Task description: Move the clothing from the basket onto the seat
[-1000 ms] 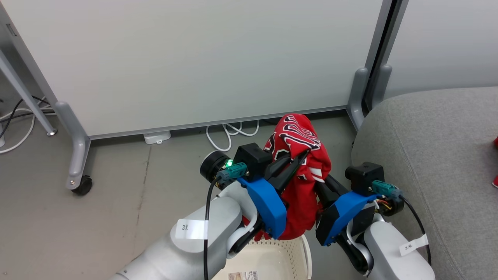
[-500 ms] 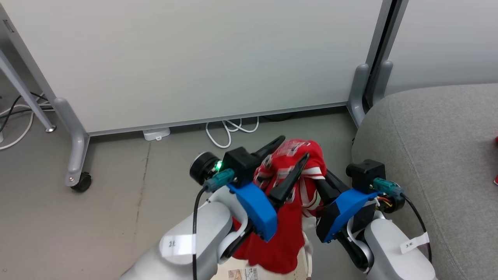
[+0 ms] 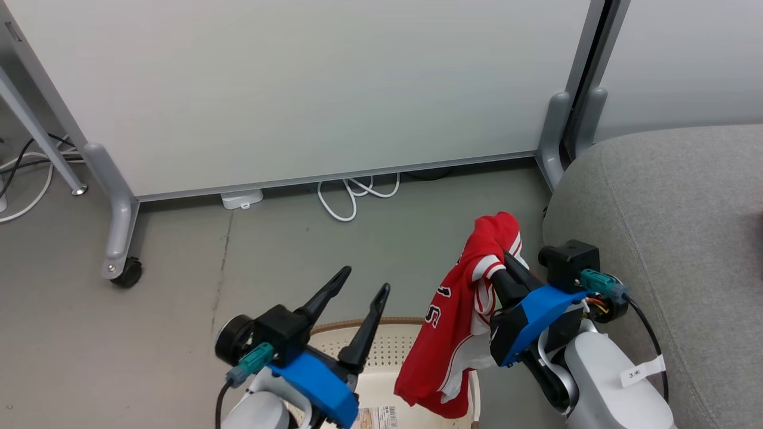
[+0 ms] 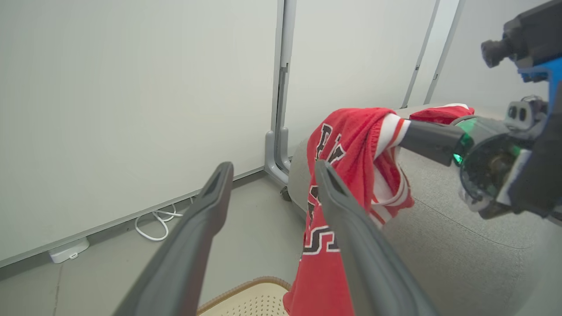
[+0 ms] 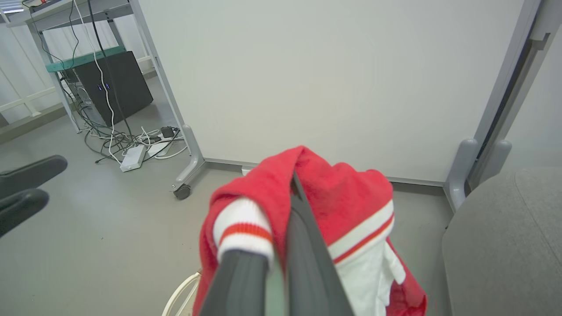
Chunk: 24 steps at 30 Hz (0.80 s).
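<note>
Head view: left end effector [image 3: 366, 280] spread and empty above the perforated cream basket's [image 3: 381, 342] woven-look rim. Right end effector [image 3: 505, 262] pressed together, pinching the red jersey [image 3: 453, 322], which hangs limp over the basket's right edge.
Left wrist view: black-and-white lettering on the jersey. A second red garment [image 4: 439, 115] lies on the grey fabric sofa [image 4: 439, 228] beyond the basket.
Right wrist view: striped trim bunched around the fingers [image 5: 307, 263].
</note>
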### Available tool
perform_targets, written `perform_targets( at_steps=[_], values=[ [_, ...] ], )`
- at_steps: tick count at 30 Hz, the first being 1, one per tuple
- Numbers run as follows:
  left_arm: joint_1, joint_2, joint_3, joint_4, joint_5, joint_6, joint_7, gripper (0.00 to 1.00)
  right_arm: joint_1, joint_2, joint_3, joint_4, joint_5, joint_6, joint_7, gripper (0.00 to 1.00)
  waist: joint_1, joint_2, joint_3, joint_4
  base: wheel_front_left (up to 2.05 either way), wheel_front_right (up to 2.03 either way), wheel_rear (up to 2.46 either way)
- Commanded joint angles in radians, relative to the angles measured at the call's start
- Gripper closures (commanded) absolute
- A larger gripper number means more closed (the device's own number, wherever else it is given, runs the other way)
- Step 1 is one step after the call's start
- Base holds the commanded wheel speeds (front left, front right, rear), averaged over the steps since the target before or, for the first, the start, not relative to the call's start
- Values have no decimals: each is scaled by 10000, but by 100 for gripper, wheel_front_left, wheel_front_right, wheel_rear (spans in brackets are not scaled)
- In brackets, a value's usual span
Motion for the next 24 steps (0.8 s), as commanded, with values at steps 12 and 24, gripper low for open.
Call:
perform_targets(
  at_steps=[12,24],
  values=[
    [1905,-74,2102,-810,1018,-14,-28,0,272,5,-247,-302,-109,5,138,100,0,-1,-24,68,0,0,0],
    [2171,-241,2326,-945,1165,-17,-28,0,272,5,-252,-413,-142,5,217,100,0,-1,10,-33,0,0,0]
  ],
)
